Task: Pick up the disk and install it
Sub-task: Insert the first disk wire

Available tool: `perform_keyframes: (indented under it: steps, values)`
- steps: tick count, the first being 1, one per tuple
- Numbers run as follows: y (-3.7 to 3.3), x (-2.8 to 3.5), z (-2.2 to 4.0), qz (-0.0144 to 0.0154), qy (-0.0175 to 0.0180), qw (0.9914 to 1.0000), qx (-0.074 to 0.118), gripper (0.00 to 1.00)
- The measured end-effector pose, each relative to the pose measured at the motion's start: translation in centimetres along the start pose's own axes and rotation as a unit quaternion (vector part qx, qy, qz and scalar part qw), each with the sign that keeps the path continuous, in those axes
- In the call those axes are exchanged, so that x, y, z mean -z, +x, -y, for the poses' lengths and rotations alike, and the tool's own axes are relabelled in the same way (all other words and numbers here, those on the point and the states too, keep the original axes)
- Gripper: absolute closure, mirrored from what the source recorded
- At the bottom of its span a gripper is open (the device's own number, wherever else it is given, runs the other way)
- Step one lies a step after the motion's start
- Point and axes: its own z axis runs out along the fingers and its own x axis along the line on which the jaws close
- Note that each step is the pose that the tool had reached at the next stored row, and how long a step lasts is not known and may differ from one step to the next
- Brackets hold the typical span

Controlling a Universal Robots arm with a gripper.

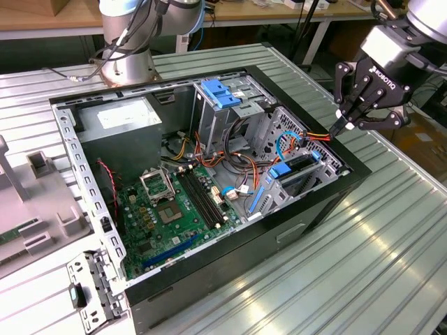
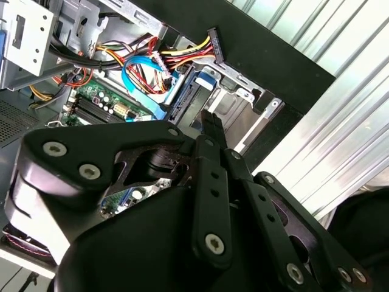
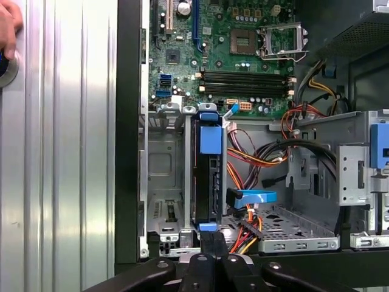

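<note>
I'm looking at a robotics lab or workshop; an opened computer case [image 1: 209, 188] sits on a ribbed aluminium surface [image 1: 363, 237]; a second robot arm's base [image 1: 129, 42] is bolted behind; wooden workbenches [image 1: 42, 17] line the back.

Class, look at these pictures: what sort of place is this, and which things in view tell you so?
Probably a robotics lab or workshop bench for computer assembly. An open computer case lies on a ribbed metal table, a robot arm's base is bolted beside it, and wooden benches stand behind.
</note>
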Motion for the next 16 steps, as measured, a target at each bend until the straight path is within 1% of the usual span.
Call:
perform_keyframes:
  steps: [6, 9, 16]
  values:
    - [0.0, 0.0, 0.0, -0.0003, -0.0015, 0.99992, 0.013, 0.89]
    - [0.0, 0.0, 0.0, -0.0005, -0.0027, 0.99975, 0.022, 0.89]
    - [0.0, 0.0, 0.0, -0.0011, -0.0054, 0.99896, 0.045, 0.89]
